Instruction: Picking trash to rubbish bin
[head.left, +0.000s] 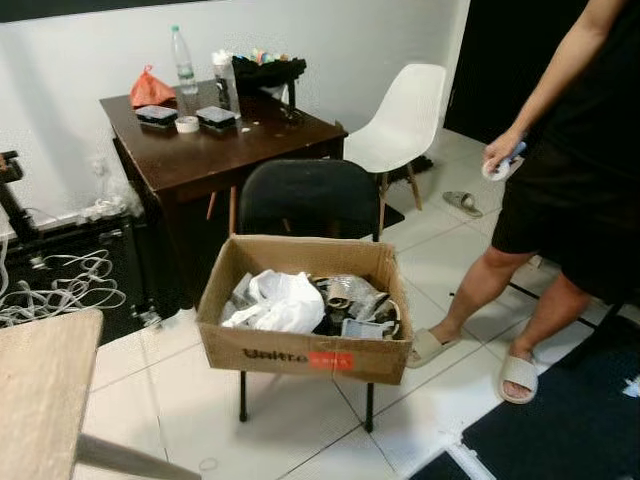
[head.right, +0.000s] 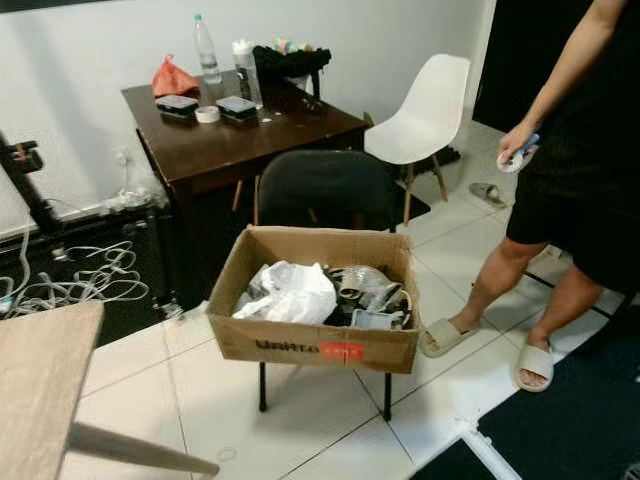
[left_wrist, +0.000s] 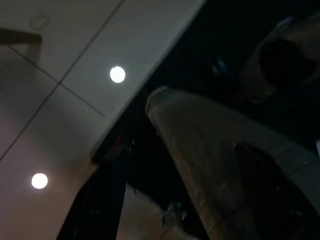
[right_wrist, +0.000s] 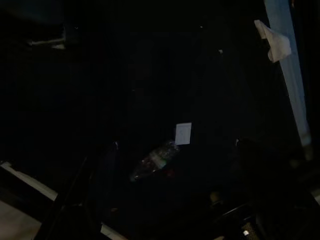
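Box (head.left: 305, 352) on the chair (head.left: 308, 198) already holds bags and scraps, a crushed bottle (right_wrist: 154, 161) lies on dark floor under the right arm, nothing gripped visibly, either hand's opening can't be told.

Both head eyes look forward and down, sharing the cardboard box (head.left: 305, 310); dim wrist views face floor.

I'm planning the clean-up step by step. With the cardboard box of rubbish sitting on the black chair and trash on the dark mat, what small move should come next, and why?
Probably bend and lower the right arm toward the crushed plastic bottle lying on the dark mat, seen in the right wrist view. The cardboard box on the black chair already holds bagged waste, so it likely serves as the bin; a person stands to the right, so move slowly.
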